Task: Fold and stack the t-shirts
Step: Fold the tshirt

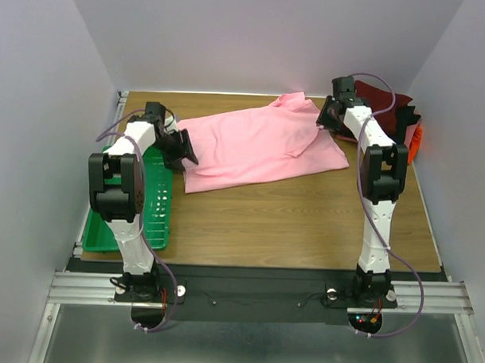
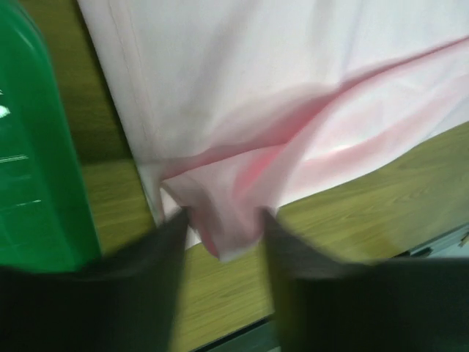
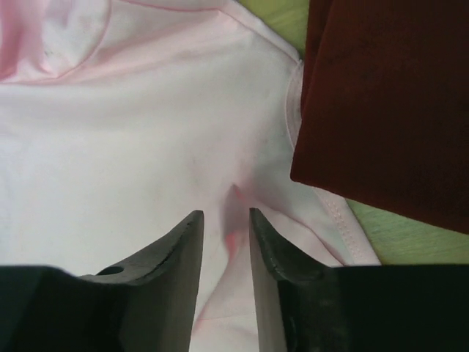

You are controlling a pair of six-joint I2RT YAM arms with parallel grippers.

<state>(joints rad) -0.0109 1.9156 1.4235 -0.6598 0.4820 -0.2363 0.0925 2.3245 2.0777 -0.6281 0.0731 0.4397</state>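
Across the middle of the worktop [image 1: 305,223] lies the pink shirt [image 1: 260,146], a plain light pink cloth spread out flat and only partly folded. It forms a wide, slanting band from the left centre of the overhead frame up toward the upper right. Its lower edge is fairly straight, a sleeve pokes up at the top, and a loose flap is doubled over near its right end, throwing a soft shadow. The left gripper [image 1: 186,152] sits at the shirt's left end, beside the tray [image 1: 158,202]. Its wrist view shows the jaws standing moderately apart with a doubled corner of the shirt, stitched hem showing, between them, and soft folds in the cloth behind. The right gripper [image 1: 328,117] is at the shirt's upper right end, its jaws parted only narrowly. A small raised crease of pink cloth runs up between the tips, and the fabric around it lies smooth, with a curved seam on the right. The red shirt [image 3: 388,103], dark and flat, overlaps that end of the pink one at the upper right of the wrist view. From overhead it tops a small pile in the far right corner, with an orange shirt [image 1: 416,141] showing at the pile's right edge.
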